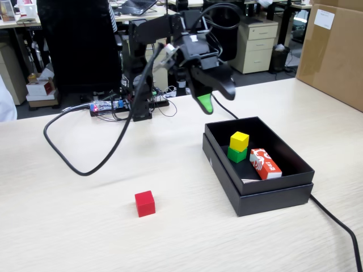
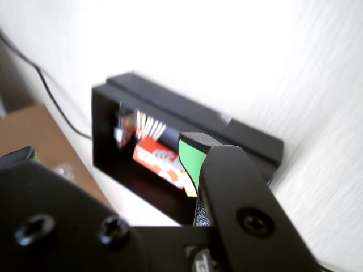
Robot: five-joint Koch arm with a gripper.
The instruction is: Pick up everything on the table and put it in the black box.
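A red cube (image 1: pixel 144 203) lies alone on the table (image 1: pixel 68 226), left of the black box (image 1: pixel 266 198). Inside the box a yellow cube (image 1: pixel 239 140) sits on top of a green cube (image 1: pixel 236 153), beside a red-and-white packet (image 1: pixel 265 163). My gripper (image 1: pixel 218 99) hangs in the air above the box's far left corner, open, with nothing between its green-padded jaws. In the wrist view the gripper (image 2: pixel 108 148) is spread wide over the black box (image 2: pixel 102 130), and the packet (image 2: pixel 156 158) shows inside. The red cube is out of the wrist view.
A thick black cable (image 1: pixel 74 161) loops over the table's left half, and another cable (image 1: pixel 340 226) runs off behind the box at the right. The arm's base (image 1: pixel 139 90) and a circuit board (image 1: pixel 108 106) stand at the back edge. A big brown carton (image 1: pixel 334 51) stands at the back right.
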